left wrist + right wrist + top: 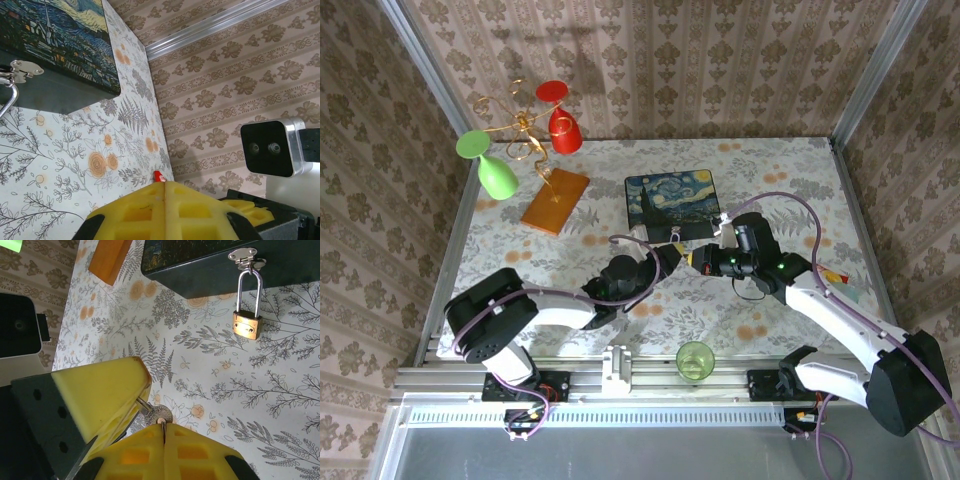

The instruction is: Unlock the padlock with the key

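The small brass padlock hangs by its silvery shackle from the clasp of the painted starry-night box. It hangs over the floral cloth in front of the box. The silvery key is held above the cloth at mid-table. My right gripper is shut on its round head. The blade runs between the yellow fingers of my left gripper, which is shut too. In the top view the left gripper and the right gripper meet tip to tip, just in front of the box.
An orange wooden block lies left of the box. On it stands a wire holder with a green cup and a red cup. A green cup sits on the near rail. A small red item lies at the cloth's right edge.
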Robot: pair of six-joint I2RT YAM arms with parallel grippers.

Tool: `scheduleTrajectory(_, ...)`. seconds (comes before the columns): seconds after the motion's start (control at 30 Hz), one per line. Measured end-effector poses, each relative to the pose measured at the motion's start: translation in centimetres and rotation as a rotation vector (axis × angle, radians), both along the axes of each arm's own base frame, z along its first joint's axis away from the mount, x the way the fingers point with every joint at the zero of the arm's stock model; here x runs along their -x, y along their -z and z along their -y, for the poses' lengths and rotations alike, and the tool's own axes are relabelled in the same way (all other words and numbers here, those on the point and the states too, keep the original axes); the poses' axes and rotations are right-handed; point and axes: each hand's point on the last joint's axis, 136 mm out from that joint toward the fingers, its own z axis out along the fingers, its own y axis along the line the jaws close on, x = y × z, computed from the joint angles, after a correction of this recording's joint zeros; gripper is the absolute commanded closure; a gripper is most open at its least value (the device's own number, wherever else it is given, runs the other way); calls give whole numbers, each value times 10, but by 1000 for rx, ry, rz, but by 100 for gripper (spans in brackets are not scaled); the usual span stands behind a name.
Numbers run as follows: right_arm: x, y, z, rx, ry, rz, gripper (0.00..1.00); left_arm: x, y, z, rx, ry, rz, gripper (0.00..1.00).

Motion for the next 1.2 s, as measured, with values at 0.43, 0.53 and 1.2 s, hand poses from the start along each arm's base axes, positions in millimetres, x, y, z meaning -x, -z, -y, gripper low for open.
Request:
scheduleTrajectory(0.43,-5,-49,17,-230,-77,136,10,0,-17,6,-22,101,91,100)
scheduleTrajectory(0.53,6,-77,12,-293,-167,226,10,8,-47,16,-25,176,170,100)
scheduleTrajectory(1.2,43,-134,-1,-467,-370,441,60,46,-132,10,40,330,428,100)
